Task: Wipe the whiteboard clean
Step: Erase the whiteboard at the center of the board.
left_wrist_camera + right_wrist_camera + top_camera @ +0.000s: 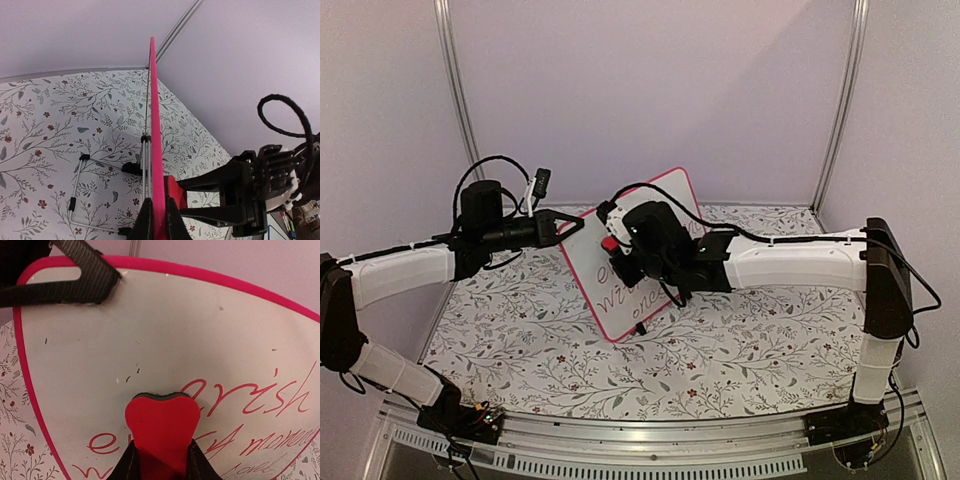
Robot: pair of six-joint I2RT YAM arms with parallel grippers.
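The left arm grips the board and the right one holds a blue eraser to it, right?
No: the eraser is red, not blue, per the right wrist view. The left gripper grips the board; the right gripper holds the eraser to it.

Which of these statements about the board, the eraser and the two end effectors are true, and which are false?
1. The left end effector is shut on the whiteboard at its edge. True.
2. The right end effector grips a red eraser. True.
3. The whiteboard is blank. False: it bears red handwriting.
4. The whiteboard lies flat. False: it stands tilted up.
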